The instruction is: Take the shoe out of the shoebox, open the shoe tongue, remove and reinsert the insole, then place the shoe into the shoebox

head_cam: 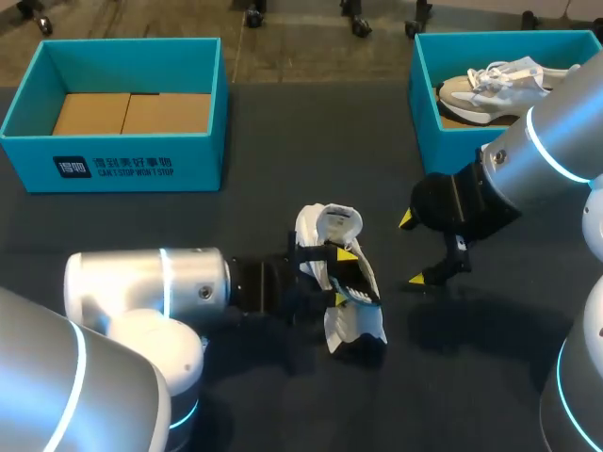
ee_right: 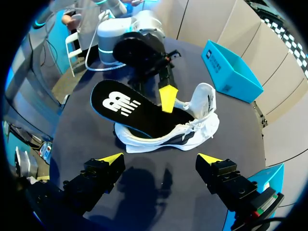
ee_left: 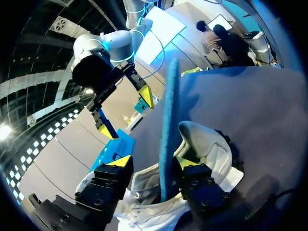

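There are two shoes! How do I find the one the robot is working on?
Start at the dark table. In its middle, by the left gripper, lies a white shoe. Unlike the other shoe inside the right blue box, its black insole sticks out.

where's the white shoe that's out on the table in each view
Head view: shoe mid-picture, at the left gripper.
Left wrist view: shoe close up at that gripper, around the blue insole edge.
Right wrist view: shoe ahead of the right gripper, black insole sticking out.
Shared landmark: the open right gripper, yellow-tipped, near the shoe in all three.
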`<state>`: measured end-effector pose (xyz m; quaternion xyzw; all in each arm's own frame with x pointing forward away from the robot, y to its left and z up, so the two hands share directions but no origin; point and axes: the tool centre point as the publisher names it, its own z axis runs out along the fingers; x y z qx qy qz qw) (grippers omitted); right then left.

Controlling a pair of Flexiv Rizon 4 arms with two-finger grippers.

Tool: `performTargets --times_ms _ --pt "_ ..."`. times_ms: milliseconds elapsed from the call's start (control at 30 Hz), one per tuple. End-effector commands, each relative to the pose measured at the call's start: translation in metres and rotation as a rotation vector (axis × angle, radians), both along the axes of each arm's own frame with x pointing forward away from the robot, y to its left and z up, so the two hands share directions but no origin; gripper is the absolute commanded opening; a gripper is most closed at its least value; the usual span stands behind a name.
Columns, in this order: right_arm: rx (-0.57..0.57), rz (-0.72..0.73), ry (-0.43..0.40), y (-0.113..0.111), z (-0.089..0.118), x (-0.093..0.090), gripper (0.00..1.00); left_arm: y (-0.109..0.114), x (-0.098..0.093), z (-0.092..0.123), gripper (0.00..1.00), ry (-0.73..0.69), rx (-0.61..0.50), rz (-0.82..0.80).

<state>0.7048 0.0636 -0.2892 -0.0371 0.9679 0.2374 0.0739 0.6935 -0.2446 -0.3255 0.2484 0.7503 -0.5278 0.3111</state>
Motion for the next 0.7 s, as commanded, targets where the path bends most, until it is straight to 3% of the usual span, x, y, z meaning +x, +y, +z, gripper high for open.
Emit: performTargets --times_ms 33,100,200,500,700 --pt "0.001 0.001 -0.002 0.000 -0.001 -0.001 1.00 0.006 -0.008 0.005 0.32 0.010 0.030 -0.018" --pt "0.001 0.001 -0.002 0.000 -0.001 -0.001 1.00 0.006 -0.012 0.005 0.25 0.015 0.047 -0.028" --pt "0.001 0.001 -0.002 0.000 -0.001 -0.001 1.00 0.006 -0.015 0.002 0.00 0.020 0.073 -0.036" --pt "0.001 0.001 -0.002 0.000 -0.001 -0.001 1.00 0.005 -0.017 -0.014 0.00 0.004 0.094 -0.011" --pt "0.001 0.001 -0.002 0.000 -0.001 -0.001 1.00 0.002 -0.006 -0.021 0.00 -0.044 0.073 0.051"
